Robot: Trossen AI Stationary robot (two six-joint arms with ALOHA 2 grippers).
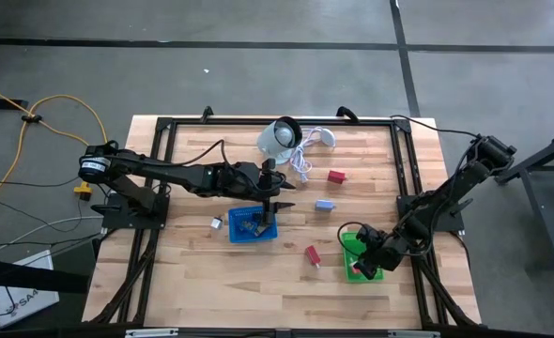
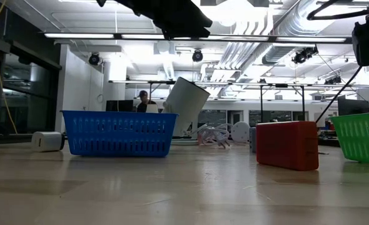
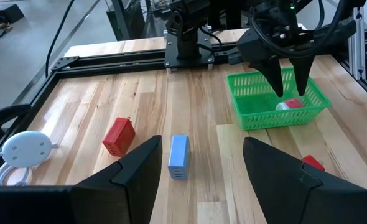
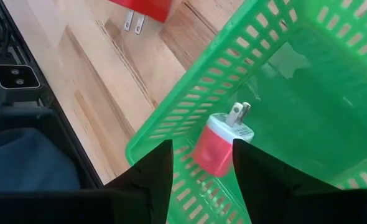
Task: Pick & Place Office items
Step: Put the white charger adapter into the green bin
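- Right tool hangs spread over the green mesh basket; a red-and-white plug adapter lies inside, unheld.
- Left tool, spread, empty, above the blue basket.
- Pale blue charger lies mid-counter.

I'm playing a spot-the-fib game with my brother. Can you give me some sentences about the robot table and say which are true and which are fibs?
1. A red and white plug lies inside the green basket. True.
2. The right gripper is squeezing that plug. False: its fingers are open above the plug, not touching it.
3. The pale blue block is in the blue basket. False: it lies on the bare wooden table.
4. The left gripper hangs open over the blue basket. True.
5. A red block lies on the table near the white round device. True.
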